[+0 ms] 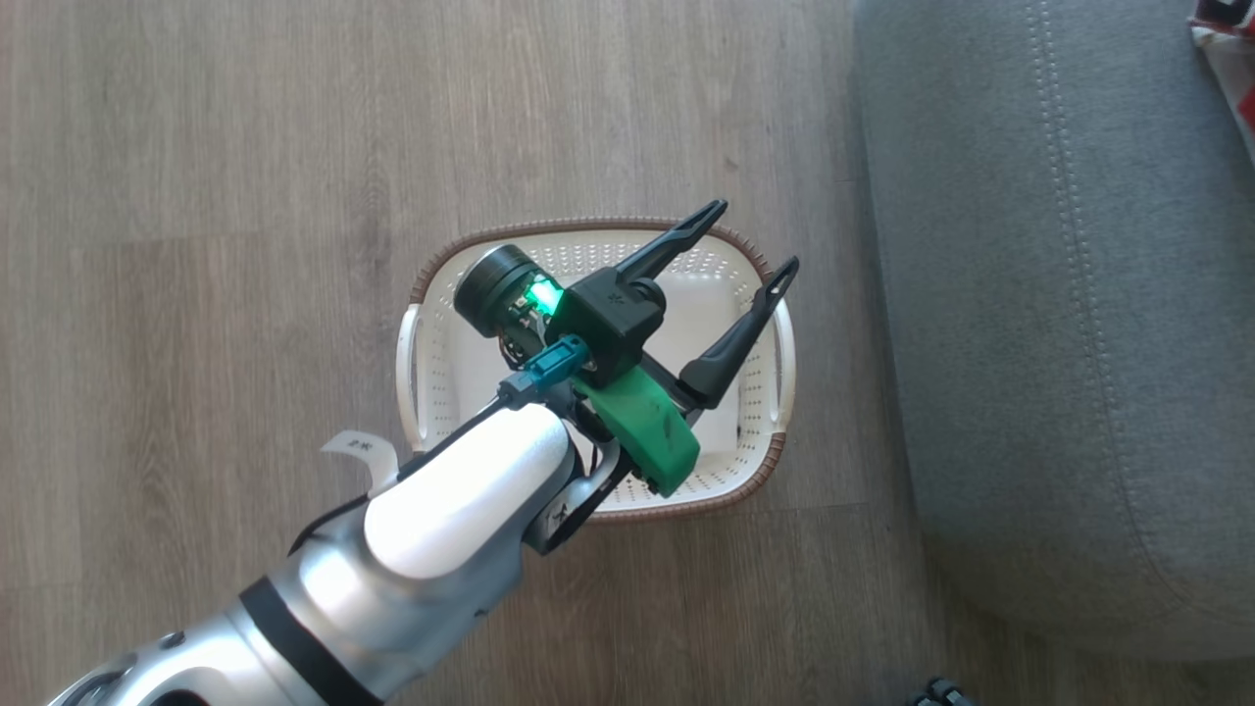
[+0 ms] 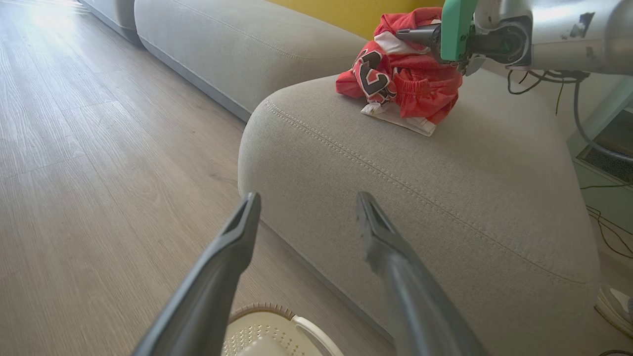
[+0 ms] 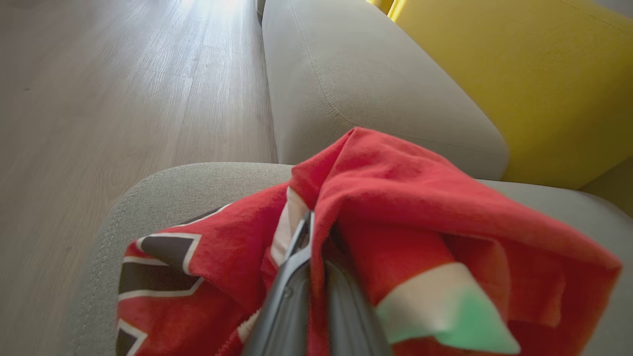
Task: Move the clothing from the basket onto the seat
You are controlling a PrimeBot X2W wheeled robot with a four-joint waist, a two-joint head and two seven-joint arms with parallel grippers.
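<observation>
The cream basket (image 1: 426,392) stands on the wood floor with its white bottom bare; its rim also peeks in at the bottom of the left wrist view (image 2: 262,311). My left gripper (image 1: 757,235) hovers over the basket, open and holding nothing, with its fingers (image 2: 247,222) pointing toward the grey seat (image 2: 445,198). The red clothing (image 2: 400,84) lies bunched on the seat (image 1: 1029,343), and a corner of it (image 1: 1226,59) shows at the top right of the head view. My right gripper (image 3: 306,222) is shut on a fold of the clothing (image 3: 395,198) just above the cushion.
A second grey cushion (image 3: 356,79) lies beyond the seat, backed by a yellow cushion (image 3: 534,74). Wood floor (image 1: 245,196) spreads left of the sofa. Black cables (image 2: 608,227) trail at the seat's far side.
</observation>
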